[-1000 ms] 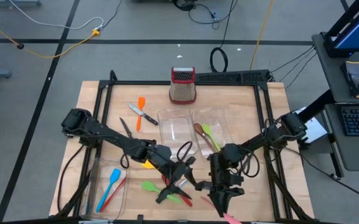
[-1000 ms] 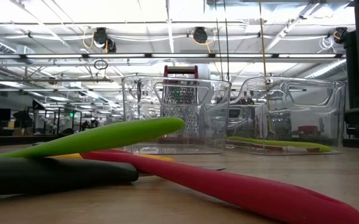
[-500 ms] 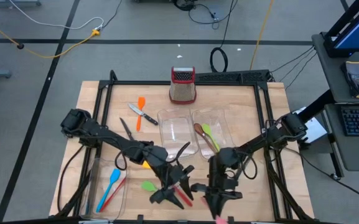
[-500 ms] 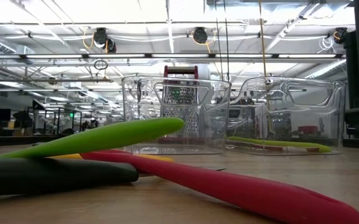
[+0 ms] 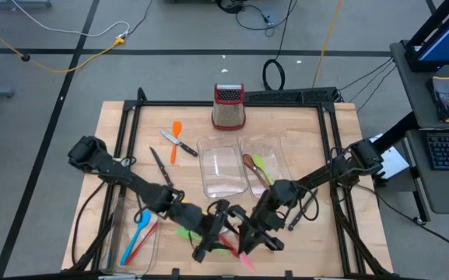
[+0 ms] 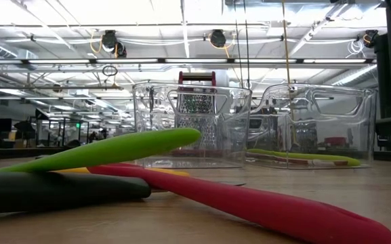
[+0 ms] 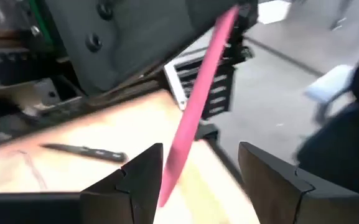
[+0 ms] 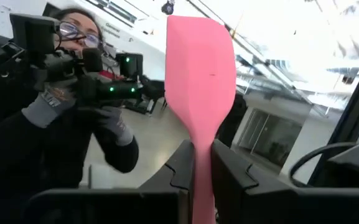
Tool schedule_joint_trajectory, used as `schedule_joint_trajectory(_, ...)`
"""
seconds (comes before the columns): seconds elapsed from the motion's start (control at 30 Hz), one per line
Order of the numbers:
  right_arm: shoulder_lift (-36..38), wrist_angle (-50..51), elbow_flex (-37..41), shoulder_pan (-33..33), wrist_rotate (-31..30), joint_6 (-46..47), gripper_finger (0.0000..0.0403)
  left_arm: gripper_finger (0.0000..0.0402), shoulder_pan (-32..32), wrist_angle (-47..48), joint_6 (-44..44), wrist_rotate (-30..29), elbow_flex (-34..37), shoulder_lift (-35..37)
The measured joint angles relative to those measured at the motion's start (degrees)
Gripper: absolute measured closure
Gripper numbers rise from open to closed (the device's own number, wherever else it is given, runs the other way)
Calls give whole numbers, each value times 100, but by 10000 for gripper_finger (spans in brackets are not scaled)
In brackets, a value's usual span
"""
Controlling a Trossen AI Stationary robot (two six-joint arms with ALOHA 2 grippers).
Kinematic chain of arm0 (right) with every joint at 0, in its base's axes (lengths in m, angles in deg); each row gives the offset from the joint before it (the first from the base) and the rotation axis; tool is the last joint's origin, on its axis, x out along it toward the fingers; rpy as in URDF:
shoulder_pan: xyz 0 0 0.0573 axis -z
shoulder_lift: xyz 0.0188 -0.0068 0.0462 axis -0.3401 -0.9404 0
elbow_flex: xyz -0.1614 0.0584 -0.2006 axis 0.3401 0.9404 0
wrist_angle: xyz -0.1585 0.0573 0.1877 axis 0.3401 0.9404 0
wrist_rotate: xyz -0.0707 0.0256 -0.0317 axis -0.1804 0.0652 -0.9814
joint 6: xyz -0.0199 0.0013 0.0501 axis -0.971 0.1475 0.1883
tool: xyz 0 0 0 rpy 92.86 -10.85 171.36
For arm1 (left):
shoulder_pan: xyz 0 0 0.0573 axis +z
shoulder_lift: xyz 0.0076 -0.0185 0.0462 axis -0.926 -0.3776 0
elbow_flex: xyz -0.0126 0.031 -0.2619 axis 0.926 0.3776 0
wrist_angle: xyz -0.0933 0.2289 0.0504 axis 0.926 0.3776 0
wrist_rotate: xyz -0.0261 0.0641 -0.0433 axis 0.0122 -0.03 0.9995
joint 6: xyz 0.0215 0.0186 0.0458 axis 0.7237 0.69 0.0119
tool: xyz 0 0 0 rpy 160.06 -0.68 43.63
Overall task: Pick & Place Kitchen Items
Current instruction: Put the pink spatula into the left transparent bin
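The right gripper point(image 8: 202, 168) pinches a flat pink silicone spatula point(image 8: 199, 68) near the table's front (apparently offering it); the left gripper point(image 7: 201, 180), spread, flanks it.

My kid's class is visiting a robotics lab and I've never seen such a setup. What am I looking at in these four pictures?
Two dark robot arms work at a wooden table. One picture looks straight down from above, one looks level across the tabletop, and two come from cameras on the arms' wrists. The right tool is shut on a pink spatula and holds it up; the left tool stands open close by, the spatula showing between its fingers. On the table lie clear trays, a metal grater, an orange utensil, knives, and green and red utensils. In front of the table a person with gloved hands shows in the right wrist picture.
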Motion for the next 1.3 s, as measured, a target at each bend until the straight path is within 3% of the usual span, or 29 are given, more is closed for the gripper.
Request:
schedule_joint_trajectory(0.13,-20,-90,0,-4,33,-192,381,188,-102,71,394,-445,0,16)
schedule_joint_trajectory(0.47,-76,-390,116,97,369,-113,381,188,7,-147,450,-302,122,13)
schedule_joint_trajectory(0.67,-76,-1097,370,256,701,171,381,188,103,-260,362,-294,184,11)
schedule_joint_trajectory(0.9,-76,-1139,391,423,811,490,381,188,333,-171,273,71,184,9)
schedule_joint_trajectory(1.2,-76,-1654,396,881,1566,1511,381,188,717,79,176,683,191,113)
schedule_joint_trajectory(1.3,-76,-1913,513,945,1542,1646,381,188,865,91,181,998,192,179)
